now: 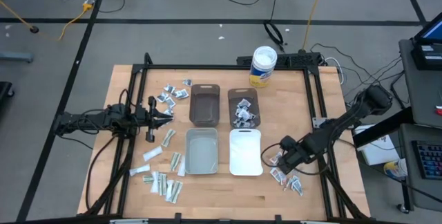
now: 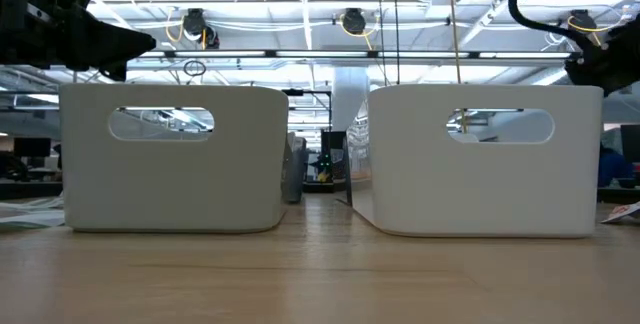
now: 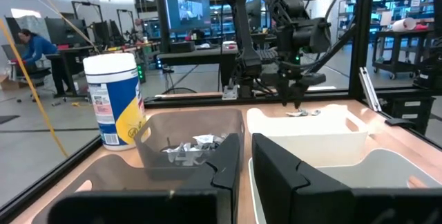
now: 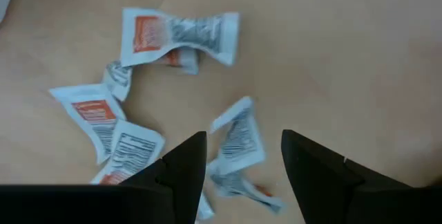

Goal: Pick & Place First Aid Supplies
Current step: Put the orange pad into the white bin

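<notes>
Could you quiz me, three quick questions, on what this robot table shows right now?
1. True or false: the right gripper hangs open above loose packets.
2. Which bin already holds packets: A the white bin, B the back-right brown bin, C the grey bin?
3. What stands at the table's back edge?

Key: 1 true. 2 B. 3 a white tub with a yellow label.

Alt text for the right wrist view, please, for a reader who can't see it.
The right gripper hangs open just above a small white packet with black print lying on the wooden table, its two dark fingers either side of it. More crumpled packets with red-orange labels lie scattered beyond and beside it.
</notes>
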Controlling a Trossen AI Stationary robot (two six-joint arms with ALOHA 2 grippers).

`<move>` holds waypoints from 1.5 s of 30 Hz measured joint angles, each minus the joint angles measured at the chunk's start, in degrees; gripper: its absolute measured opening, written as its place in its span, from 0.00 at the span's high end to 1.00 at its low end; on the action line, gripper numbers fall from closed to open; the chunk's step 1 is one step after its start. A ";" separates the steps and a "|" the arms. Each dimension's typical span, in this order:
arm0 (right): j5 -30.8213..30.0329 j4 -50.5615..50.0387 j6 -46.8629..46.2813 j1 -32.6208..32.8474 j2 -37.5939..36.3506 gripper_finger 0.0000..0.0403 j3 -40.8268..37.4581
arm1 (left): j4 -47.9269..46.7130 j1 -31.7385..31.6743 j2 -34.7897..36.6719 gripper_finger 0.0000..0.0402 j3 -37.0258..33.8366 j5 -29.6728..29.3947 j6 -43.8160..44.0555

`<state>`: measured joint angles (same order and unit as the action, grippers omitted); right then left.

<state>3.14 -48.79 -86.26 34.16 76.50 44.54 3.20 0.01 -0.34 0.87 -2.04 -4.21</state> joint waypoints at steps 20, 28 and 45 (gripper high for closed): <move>0.21 8.27 0.28 -0.03 3.15 0.76 -4.93 | 0.00 0.00 0.00 0.88 0.00 0.00 0.00; 0.09 5.42 1.90 -0.12 2.39 0.98 -4.93 | 0.00 0.00 -0.02 0.88 0.00 0.00 0.00; 3.08 -21.47 13.33 -5.55 -2.39 1.00 13.55 | 0.00 0.00 0.00 0.88 0.01 0.00 0.00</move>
<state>6.22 -70.25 -72.93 28.62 74.11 58.09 3.20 0.01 -0.34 0.88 -2.04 -4.21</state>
